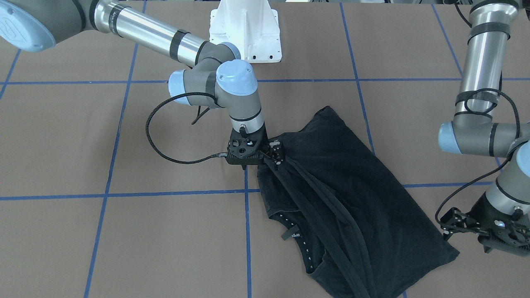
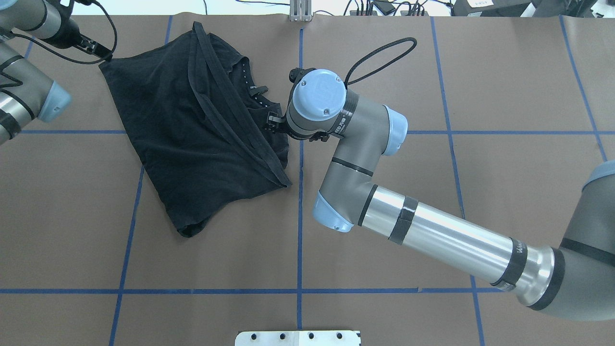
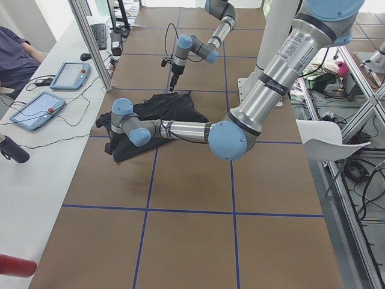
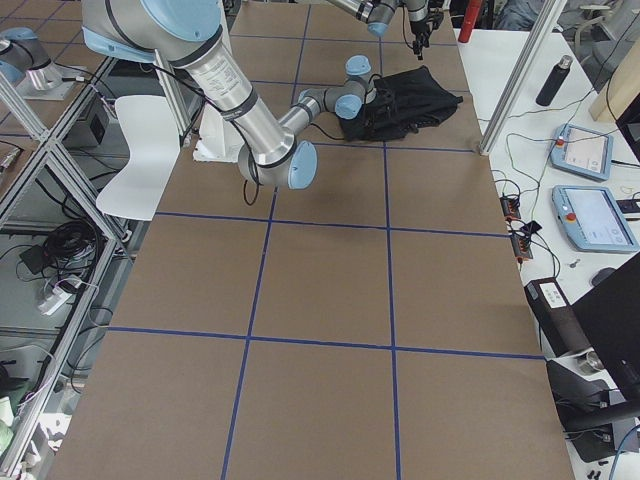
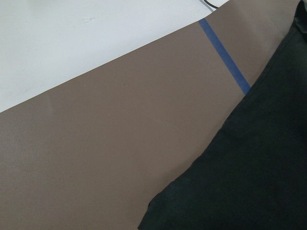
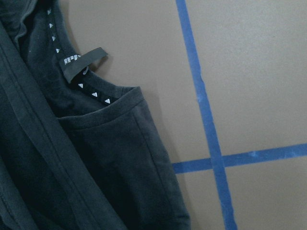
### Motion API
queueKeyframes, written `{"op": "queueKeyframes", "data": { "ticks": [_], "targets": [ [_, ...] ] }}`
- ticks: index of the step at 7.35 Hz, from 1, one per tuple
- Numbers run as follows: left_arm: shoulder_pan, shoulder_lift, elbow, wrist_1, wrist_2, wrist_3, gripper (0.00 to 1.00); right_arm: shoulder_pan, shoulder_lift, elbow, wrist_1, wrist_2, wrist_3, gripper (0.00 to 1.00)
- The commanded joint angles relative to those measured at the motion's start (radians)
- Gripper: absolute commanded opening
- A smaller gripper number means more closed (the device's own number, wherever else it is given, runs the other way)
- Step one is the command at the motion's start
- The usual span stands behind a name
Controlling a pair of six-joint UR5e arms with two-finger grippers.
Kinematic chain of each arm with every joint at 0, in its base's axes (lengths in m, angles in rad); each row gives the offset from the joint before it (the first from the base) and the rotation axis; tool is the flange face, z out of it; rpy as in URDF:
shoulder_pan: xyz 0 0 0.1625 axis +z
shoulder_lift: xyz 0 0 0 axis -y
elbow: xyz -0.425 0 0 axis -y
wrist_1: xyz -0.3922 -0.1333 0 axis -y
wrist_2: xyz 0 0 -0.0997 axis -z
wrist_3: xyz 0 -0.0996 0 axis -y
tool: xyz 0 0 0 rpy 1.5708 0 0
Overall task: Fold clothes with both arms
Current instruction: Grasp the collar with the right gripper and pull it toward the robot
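On the table's point(image 2: 432, 216) left side, shirt point(image 2: 168, 134): it lies flat and bunched, far from the robot's base.
Long way: it runs slanted, from the far left corner down toward the middle line point(image 2: 301, 216).
Right gripper point(image 1: 271, 159): it is low at the shirt's edge, just beside the collar point(image 6: 91, 91). Cloth folds run out from it. I cannot tell if it is pinching.
Left gripper point(image 2: 98, 48): it is at the shirt's far left corner, touching or nearly so. I cannot tell if it is spread or pressed together.
Nearer arm: each is by its own end of the shirt, so I think the next pull needs both.
In the way: long folded bands lie across the shirt and may drag along.
Around: the tag point(image 6: 84, 64) sticks out at the collar.
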Motion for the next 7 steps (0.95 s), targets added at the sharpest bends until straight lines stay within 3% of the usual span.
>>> {"op": "queueKeyframes", "data": {
  "ticks": [1, 4, 5, 7],
  "targets": [
    [0.000, 0.000, 0.001, 0.000, 0.000, -0.001, 1.00, -0.025, 0.047, -0.086, 0.045, -0.029, 0.003, 0.92],
    [0.002, 0.000, 0.002, 0.000, 0.000, -0.001, 1.00, -0.050, 0.043, -0.088, 0.040, -0.049, -0.003, 0.88],
    [0.002, 0.008, 0.001, 0.000, 0.000, -0.001, 1.00, -0.055, 0.041, -0.088, 0.037, -0.049, -0.006, 0.83],
    [0.003, 0.011, 0.001, 0.000, 0.000, -0.002, 1.00, -0.055, 0.040, -0.088, 0.035, -0.049, -0.017, 0.62]
  ]
}}
